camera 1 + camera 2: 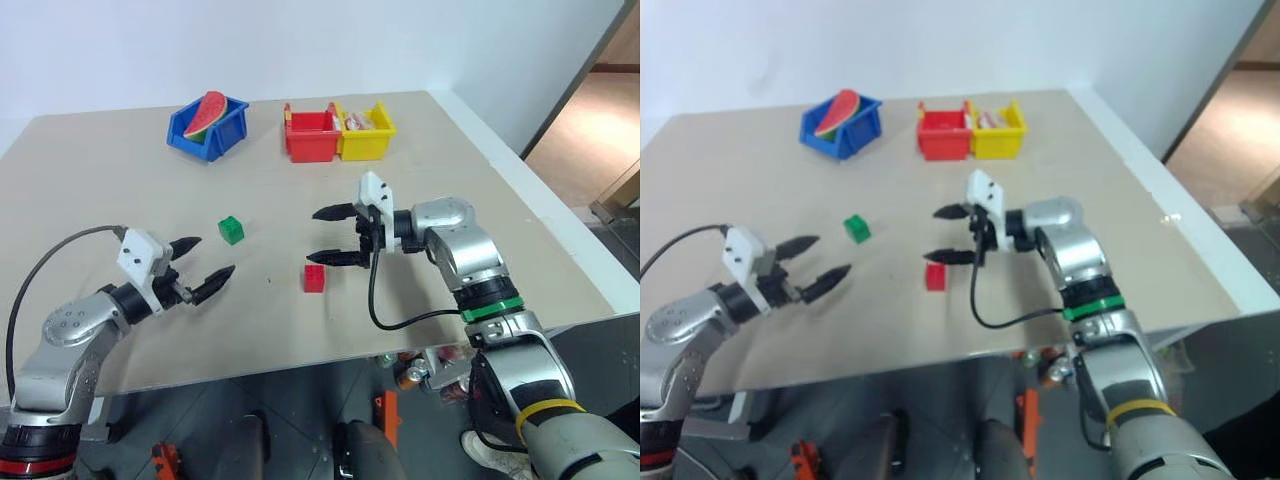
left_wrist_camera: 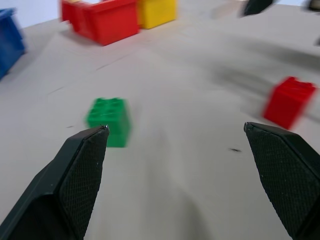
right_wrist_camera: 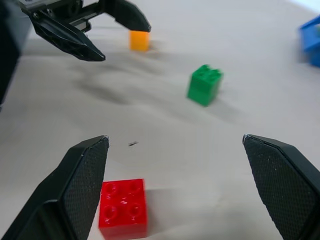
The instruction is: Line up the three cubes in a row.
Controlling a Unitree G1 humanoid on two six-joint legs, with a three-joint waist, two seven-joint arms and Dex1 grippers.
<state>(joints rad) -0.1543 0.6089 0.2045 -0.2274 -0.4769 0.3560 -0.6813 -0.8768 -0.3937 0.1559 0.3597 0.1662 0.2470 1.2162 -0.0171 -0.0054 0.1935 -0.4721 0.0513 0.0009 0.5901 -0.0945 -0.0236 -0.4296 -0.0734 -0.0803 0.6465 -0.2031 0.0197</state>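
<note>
Cubes small, studded: red (image 3: 123, 207), green (image 3: 204, 84), yellow-orange (image 3: 139, 40), apart.

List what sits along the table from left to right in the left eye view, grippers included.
left gripper → green cube → red cube → right gripper. Along the far edge: blue bin → red bin → yellow bin.

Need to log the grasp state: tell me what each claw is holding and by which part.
Nothing is held. The left claw and right claw are both open and empty; the red cube lies on the table.
</note>
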